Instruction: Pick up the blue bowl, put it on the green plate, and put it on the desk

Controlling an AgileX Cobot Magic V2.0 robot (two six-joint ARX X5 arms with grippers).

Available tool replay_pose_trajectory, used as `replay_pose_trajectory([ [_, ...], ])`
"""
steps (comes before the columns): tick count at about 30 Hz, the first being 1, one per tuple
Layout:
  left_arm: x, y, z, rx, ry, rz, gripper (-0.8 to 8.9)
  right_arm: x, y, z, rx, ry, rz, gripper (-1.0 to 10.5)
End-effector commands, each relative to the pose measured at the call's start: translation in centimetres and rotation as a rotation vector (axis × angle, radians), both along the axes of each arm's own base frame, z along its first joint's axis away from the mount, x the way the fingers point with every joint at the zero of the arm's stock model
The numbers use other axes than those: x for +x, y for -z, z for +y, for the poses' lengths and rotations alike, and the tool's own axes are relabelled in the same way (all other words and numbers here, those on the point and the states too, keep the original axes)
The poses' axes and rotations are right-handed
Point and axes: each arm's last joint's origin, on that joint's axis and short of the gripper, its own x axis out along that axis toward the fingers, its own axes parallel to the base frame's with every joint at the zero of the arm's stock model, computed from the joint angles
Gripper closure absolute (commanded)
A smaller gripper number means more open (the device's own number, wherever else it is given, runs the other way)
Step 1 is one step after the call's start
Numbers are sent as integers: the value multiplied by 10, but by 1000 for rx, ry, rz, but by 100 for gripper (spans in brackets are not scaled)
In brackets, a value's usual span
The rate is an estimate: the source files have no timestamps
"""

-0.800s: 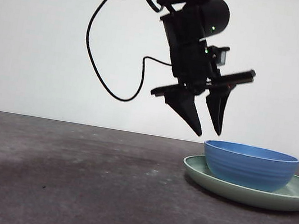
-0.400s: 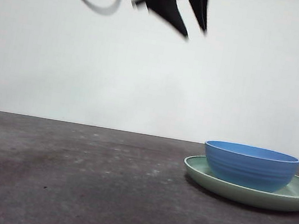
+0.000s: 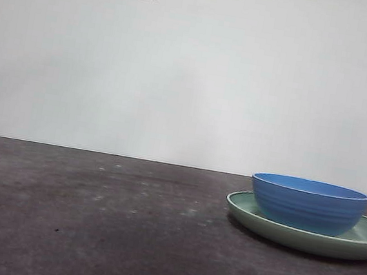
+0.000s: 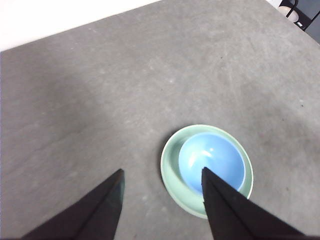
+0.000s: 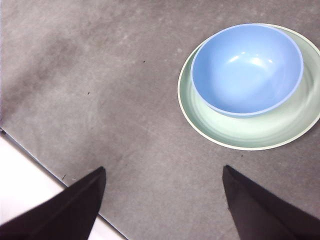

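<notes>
Desk [image 3: 85, 227] first, biggest thing I've got: dark grey-brown, mottled and rough, flat right across the front view, and nothing dark hangs over it any more. A second ago an arm was poised just above the bowl's rim, half a second ago it was only a blur at the top edge, and now it's gone from that view. I read that as the release being over and the bowl placed, so the plate step looks done; what's left, as I take the task sentence, is bringing the bowl back down onto the desk.

Green plate [image 5: 235, 135] next: wide, shallow, pale sage with a low raised rim and a glossy inside, lying flat. From my left gripper [image 4: 162, 182] it's well below, showing partly past one jaw; from my right gripper [image 5: 162, 175] it sits below and ahead, off to one side, well apart.

Blue bowl [image 3: 308, 205] last and smallest: round, matte medium blue, faint ridges on the outer wall, upright, resting in the plate and off-centre, nearer one part of the rim in the right wrist view.

Both claws are spread apart, holding nothing, high over the table. Neither is near the bowl, so the next pick would call for a fresh descent onto that thin rim.
</notes>
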Motion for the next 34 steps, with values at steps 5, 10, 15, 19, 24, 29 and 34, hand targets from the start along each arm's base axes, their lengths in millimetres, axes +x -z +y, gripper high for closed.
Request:
replay_pose_trajectory([
  [5,-27,-12,21,32,36,-43,561,1,-5,0,9,2,-15,571],
  [10,-50,1,40,33,31,-52,561,1,-5,0,9,2,-14,571],
  [15,-76,36,56,-19,97,-36,561,1,-5,0,9,3,-14,571],
  [19,-92,67,63,-50,170,16,561,1,-5,0,9,3,-14,571],
  [24,-102,109,67,-89,253,80,561,1,-5,0,9,2,-13,571],
  [29,-104,146,65,-146,317,129,563,1,-5,0,9,3,-13,571],
  [34,-103,165,63,-159,341,159,563,1,-4,0,8,3,-6,571],
])
